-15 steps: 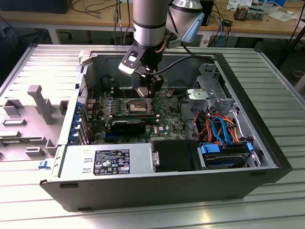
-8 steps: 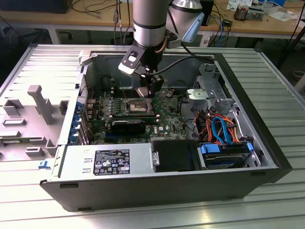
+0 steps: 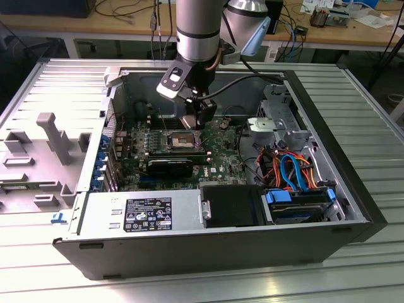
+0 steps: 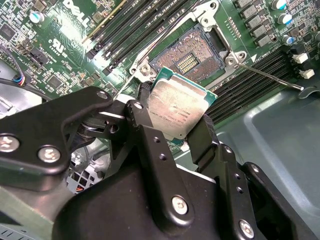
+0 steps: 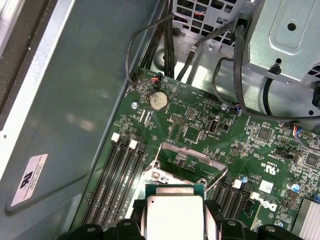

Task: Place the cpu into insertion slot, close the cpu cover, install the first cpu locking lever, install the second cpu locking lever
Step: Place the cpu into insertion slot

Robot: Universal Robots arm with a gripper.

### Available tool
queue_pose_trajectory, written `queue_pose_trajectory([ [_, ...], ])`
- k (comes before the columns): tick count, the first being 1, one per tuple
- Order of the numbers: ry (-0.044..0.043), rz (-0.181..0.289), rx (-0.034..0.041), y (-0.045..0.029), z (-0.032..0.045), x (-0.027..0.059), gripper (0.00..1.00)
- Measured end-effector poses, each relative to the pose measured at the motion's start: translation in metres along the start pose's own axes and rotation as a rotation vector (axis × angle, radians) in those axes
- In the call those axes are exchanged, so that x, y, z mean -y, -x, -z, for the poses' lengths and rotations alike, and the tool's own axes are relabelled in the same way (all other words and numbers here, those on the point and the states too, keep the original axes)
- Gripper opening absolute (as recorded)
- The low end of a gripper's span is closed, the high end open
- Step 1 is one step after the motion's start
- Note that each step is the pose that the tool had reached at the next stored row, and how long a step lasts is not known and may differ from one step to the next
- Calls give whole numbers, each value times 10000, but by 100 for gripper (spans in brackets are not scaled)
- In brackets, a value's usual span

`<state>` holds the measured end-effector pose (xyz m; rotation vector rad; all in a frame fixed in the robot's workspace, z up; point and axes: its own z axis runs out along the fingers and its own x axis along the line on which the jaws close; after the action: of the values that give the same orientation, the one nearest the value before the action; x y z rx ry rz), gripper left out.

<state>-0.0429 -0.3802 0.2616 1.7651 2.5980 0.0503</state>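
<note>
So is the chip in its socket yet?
Out: the gripper holds the cpu above the insertion slot, whose contacts lie bare.

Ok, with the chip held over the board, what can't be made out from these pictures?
1. Gap between the cpu and the insertion slot: second wrist view, the cpu covers the slot's near edge.
2. Part of the cpu: first wrist view, cut off by the picture's edge at the gripper.
3. Whether cpu and slot touch: exterior view, too small to tell.
4. The cpu's underside: faces away in both wrist views.
</note>
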Motion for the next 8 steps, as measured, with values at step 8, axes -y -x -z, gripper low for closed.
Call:
queue_pose_trajectory([
  [8, 1, -54, 1, 0, -4, 0, 54],
])
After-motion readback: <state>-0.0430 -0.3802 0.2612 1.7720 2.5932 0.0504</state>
